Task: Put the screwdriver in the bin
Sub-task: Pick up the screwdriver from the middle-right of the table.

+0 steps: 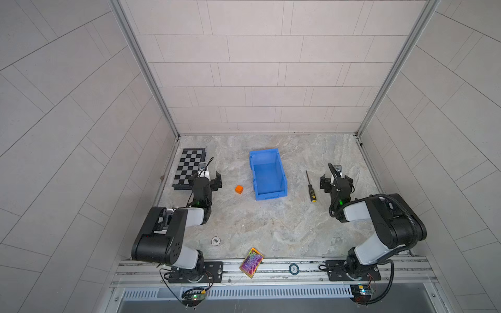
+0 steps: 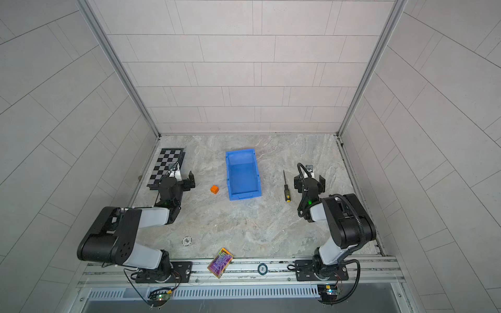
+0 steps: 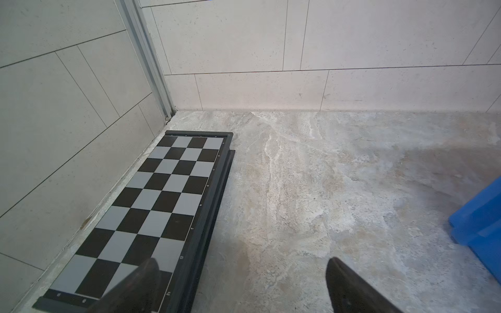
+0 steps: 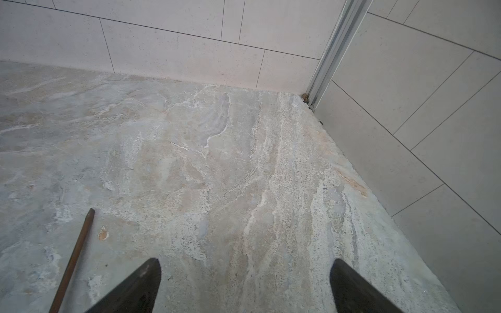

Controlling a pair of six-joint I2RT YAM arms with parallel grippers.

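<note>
The screwdriver (image 1: 310,187) lies flat on the bench (image 1: 271,230) between the bin (image 1: 268,176) and the right end effector (image 4: 245,273), whose jaws stand wide apart and empty just beside the shaft; the left end effector (image 3: 241,271) is also open and empty, near the chessboard (image 3: 151,195). The pick looks risky: the shaft is thin and low, so closing on it could let it roll free or drive the fingertips into the bench. On the carry, a tool gripped off-centre could tilt, catch the bin's tall wall and drop outside.
</note>
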